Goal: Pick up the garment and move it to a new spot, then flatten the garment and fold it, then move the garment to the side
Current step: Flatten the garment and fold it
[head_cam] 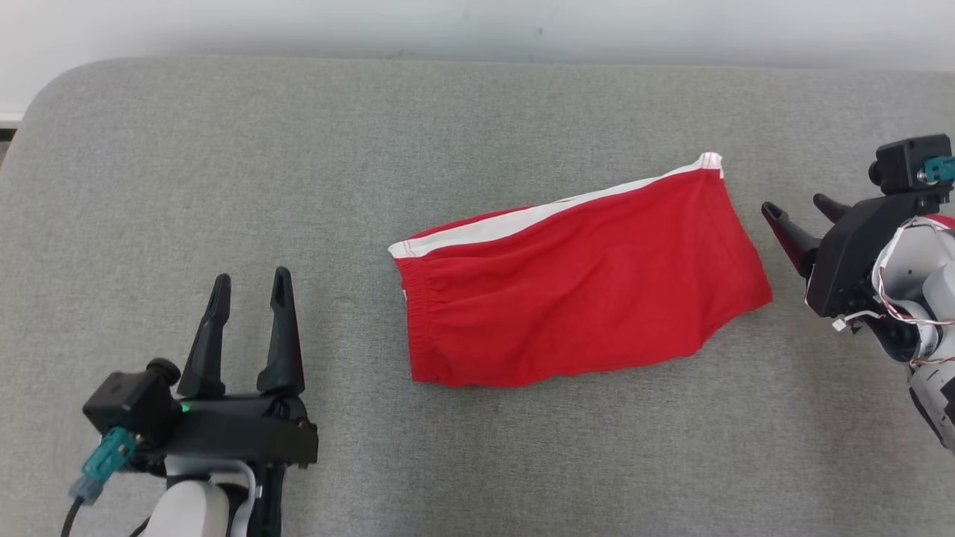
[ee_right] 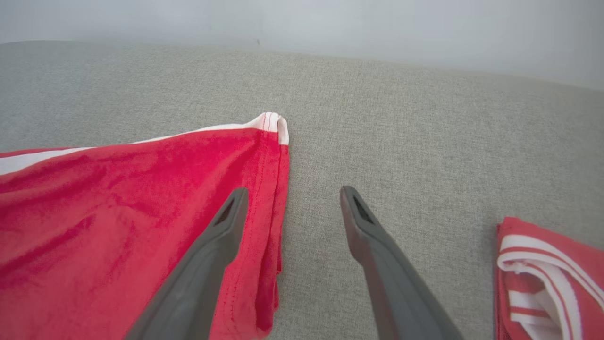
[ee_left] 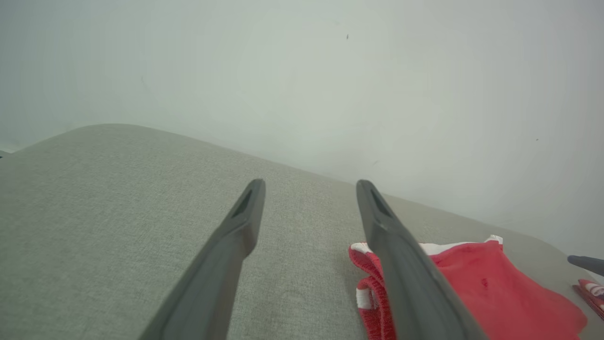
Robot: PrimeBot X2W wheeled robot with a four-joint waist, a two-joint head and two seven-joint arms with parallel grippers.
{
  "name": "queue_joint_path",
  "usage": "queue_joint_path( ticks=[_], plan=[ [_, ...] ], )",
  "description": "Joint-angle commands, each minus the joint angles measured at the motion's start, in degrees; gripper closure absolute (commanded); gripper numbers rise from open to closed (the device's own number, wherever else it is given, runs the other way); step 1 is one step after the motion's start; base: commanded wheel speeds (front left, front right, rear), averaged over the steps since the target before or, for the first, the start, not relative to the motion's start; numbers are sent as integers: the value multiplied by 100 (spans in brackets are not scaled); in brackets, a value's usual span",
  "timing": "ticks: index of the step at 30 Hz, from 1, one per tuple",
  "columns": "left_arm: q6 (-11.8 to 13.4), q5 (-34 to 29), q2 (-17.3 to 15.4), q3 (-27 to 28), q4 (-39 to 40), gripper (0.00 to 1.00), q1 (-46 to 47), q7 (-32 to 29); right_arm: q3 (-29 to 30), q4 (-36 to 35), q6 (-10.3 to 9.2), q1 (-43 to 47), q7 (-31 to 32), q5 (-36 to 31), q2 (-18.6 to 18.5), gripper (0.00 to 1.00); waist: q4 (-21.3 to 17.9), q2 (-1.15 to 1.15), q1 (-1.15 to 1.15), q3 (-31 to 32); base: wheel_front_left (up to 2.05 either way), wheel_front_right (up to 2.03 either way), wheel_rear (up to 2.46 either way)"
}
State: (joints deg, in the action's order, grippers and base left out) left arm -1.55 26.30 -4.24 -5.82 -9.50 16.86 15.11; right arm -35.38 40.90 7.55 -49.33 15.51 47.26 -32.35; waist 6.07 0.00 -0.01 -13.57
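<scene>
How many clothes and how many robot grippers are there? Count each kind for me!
Red shorts: 1
Red-and-white striped cloth: 1
Grippers: 2 (left gripper, right gripper, jaws open)
Total: 4

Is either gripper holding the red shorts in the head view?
No: the left gripper and right gripper stand open, clear of the red shorts.

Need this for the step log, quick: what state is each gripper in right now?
Left gripper: open, holding nothing, clear of the red shorts.
Right gripper: open, holding nothing.
</scene>
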Motion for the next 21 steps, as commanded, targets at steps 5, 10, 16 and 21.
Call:
queue_joint_path(
  ticks=[5,10,16,21],
  plan=[
    [-139,-666,46,224,160,0,-363,-1,100,278,-15,137,-108,153,167,0,158,0,1,-98,0,0,0],
    [-248,-940,81,380,155,0,-545,-1,154,626,-15,90,-203,114,273,0,331,0,1,-188,0,0,0],
    [-332,-1039,118,506,123,0,-708,-1,281,1097,-15,24,-293,154,435,0,518,0,1,-303,0,0,0],
    [-344,-1046,128,577,149,0,-819,0,243,1536,-15,46,-187,37,624,0,618,0,1,-374,0,0,0]
  ],
)
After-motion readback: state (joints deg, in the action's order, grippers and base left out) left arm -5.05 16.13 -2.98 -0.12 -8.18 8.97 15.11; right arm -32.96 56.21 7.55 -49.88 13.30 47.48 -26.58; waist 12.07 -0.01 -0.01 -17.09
